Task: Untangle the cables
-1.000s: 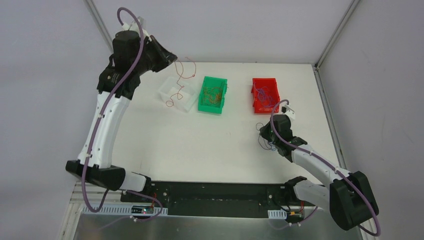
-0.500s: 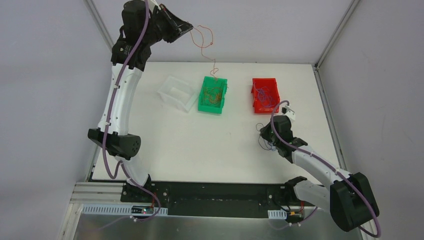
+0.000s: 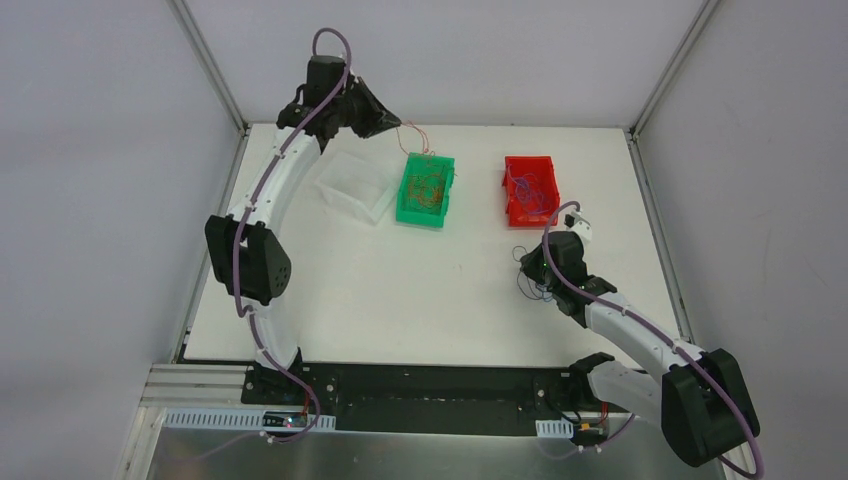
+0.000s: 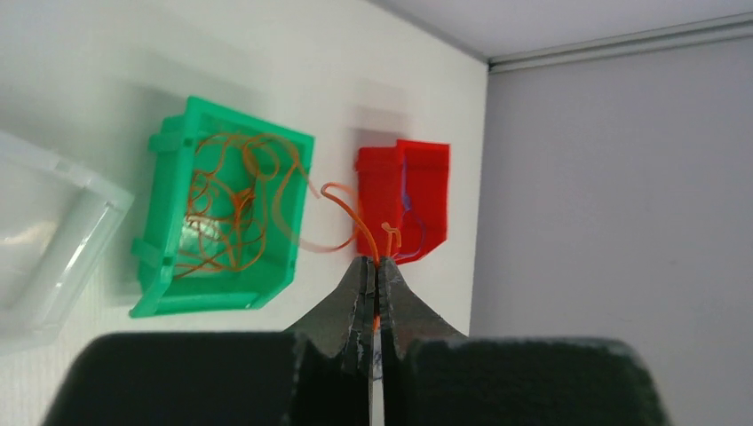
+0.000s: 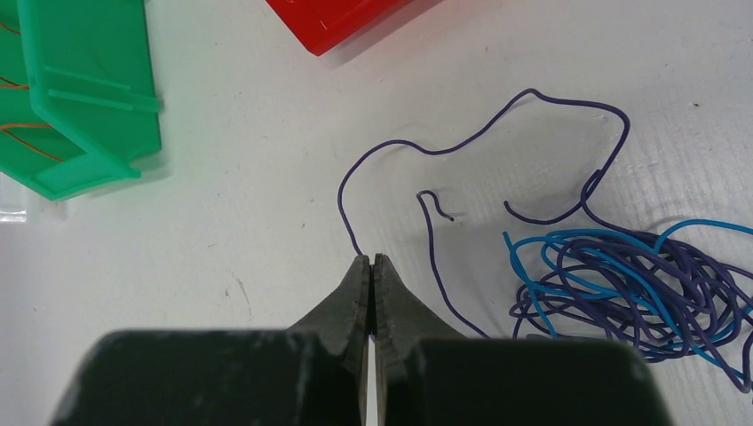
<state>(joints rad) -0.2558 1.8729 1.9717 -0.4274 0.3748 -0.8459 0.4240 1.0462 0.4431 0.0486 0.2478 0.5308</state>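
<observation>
Pinching an orange wire (image 4: 358,229) in the tight-shut left hand (image 4: 376,266), up by the green bin (image 4: 213,297) with more orange wires (image 4: 222,204) inside. Down on the white table (image 5: 222,222), pinching the end of a purple wire (image 5: 435,153) in the tight-shut right hand (image 5: 370,259), just beside a blue and purple tangle (image 5: 622,275). Near the red bin (image 5: 346,18).

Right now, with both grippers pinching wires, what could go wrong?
The left gripper pinches the orange cable, whose blurred strand seems to cross the rim of the green bin; released here, part may hang outside. The right gripper pinches a purple cable that seems to run into the blue-purple tangle; pulling could drag or tighten the whole knot.
</observation>
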